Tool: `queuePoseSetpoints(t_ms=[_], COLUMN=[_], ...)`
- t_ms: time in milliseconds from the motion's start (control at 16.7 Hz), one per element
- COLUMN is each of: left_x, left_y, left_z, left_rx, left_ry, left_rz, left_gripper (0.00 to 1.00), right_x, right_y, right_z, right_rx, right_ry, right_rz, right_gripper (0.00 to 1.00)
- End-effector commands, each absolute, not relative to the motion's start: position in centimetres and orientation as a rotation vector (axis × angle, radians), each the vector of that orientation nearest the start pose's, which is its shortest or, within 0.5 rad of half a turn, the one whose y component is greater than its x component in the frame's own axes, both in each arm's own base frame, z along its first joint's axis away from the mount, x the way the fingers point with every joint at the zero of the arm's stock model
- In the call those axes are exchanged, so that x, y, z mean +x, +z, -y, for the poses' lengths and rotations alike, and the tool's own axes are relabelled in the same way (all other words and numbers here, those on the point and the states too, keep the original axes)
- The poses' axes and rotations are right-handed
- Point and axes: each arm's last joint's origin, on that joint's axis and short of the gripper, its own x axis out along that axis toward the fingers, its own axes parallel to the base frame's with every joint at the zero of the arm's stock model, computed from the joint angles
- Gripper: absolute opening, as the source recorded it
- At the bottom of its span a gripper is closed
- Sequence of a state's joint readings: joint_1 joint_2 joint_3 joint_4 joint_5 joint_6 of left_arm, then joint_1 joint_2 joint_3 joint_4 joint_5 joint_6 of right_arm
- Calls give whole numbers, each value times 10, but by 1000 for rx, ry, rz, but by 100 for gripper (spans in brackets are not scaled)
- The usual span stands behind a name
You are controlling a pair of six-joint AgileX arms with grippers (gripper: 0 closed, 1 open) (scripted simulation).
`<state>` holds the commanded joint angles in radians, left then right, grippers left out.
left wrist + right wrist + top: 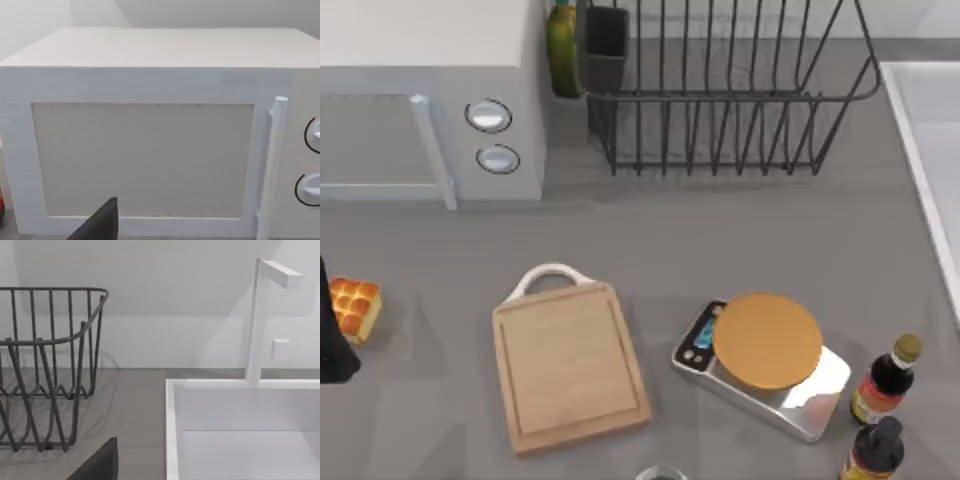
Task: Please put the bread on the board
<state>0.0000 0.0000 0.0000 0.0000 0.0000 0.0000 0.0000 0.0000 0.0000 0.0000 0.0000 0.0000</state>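
- We are seeing the bread (354,308) sitting at the desk's (720,250) left edge, just beside a dark shape of our left arm that the frame is cutting off.
- The board (570,367) is lying flat near the middle of the desk's front edge, its white loop handle pointing toward the back, well apart from the bread.
- Our left pincer (100,225) is showing as one dark fingertip facing the microwave (145,150); we cannot tell how wide it is standing.
- Our right pincer (100,462) is likewise showing as a dark tip, near the dish rack (45,370) and sink (240,430); its opening is hidden too.
- A scale (765,360) is sitting right of the board, with two bottles (885,380) near the front right corner, one cut off.
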Motion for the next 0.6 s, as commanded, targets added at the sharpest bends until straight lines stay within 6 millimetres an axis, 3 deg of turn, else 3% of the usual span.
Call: queuePoseSetpoints(t_ms=[240, 600], left_x=[106, 124], left_y=[166, 210], left_z=[1, 0], left_rx=[6, 57], left_ry=[3, 0], left_rz=[-23, -309], left_gripper=[100, 100], right_x=[106, 106], right_y=[160, 160], right_z=[1, 1], right_rx=[0, 0], right_ry=[0, 0], right_rz=[0, 0], right_gripper=[100, 100])
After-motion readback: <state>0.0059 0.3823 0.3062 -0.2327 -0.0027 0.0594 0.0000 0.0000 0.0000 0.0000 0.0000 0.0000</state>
